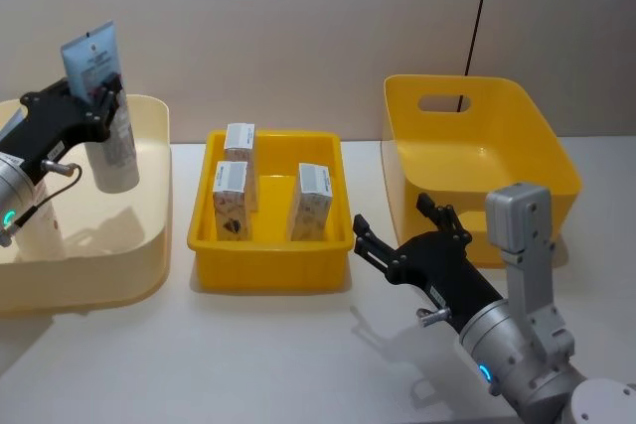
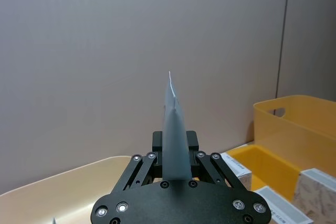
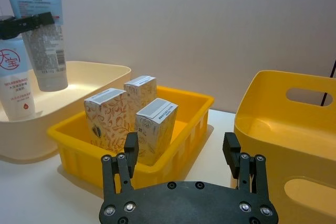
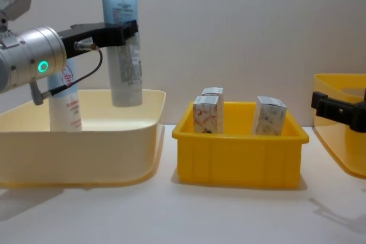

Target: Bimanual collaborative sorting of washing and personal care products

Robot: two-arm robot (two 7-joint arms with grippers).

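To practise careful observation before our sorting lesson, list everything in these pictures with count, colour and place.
table: 1, white, beneath all
tub: 1, cream, left
tray: 1, yellow, middle
bin: 1, yellow, right
held tube: 1, pale blue-grey, upright over tub
marked tube: 1, pale, red round mark, standing in tub
cartons: 3, white, orange-red pattern, in tray
left tool: 1, black, shut on held tube
right tool: 1, black, open, beside tray's right side
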